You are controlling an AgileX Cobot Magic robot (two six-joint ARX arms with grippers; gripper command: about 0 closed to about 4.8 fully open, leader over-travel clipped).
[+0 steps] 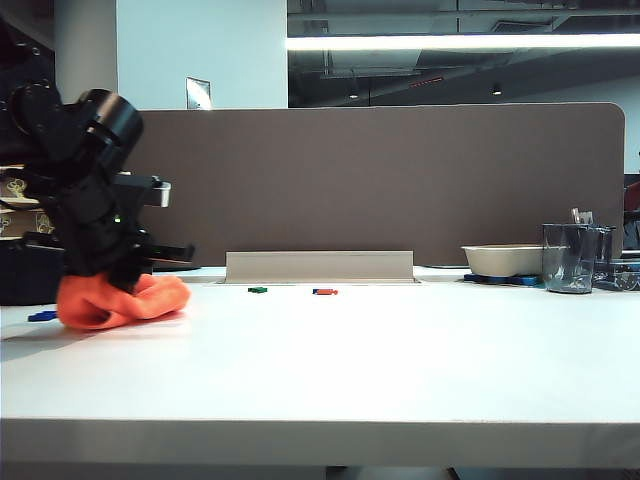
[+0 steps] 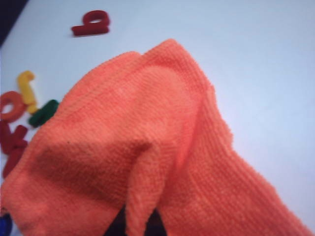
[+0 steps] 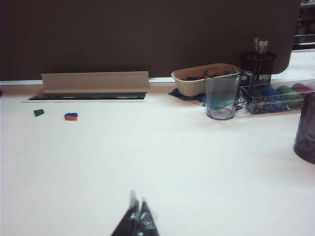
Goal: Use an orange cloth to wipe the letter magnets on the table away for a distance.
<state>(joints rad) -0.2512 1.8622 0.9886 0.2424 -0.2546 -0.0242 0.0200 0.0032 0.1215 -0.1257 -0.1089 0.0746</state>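
The orange cloth [image 1: 122,300] lies bunched on the white table [image 1: 400,370] at the far left, under my left gripper [image 1: 113,278]. In the left wrist view the left gripper [image 2: 141,229] is shut on a fold of the orange cloth [image 2: 147,132], and its fingers are mostly hidden. Beside the cloth lie letter magnets: a red one [image 2: 91,23], a yellow one [image 2: 28,91] and a green one [image 2: 43,112]. More magnets lie farther back: green [image 1: 257,290], red and blue [image 1: 324,291]. My right gripper [image 3: 138,199] is shut and empty above bare table, outside the exterior view.
A brown partition [image 1: 400,180] with a grey strip [image 1: 320,266] at its foot closes the back. At the back right stand a beige bowl [image 1: 500,260], a clear cup [image 1: 570,258], a mesh pen holder [image 3: 258,69] and a dark cup [image 3: 306,128]. A dark case [image 1: 25,275] sits far left.
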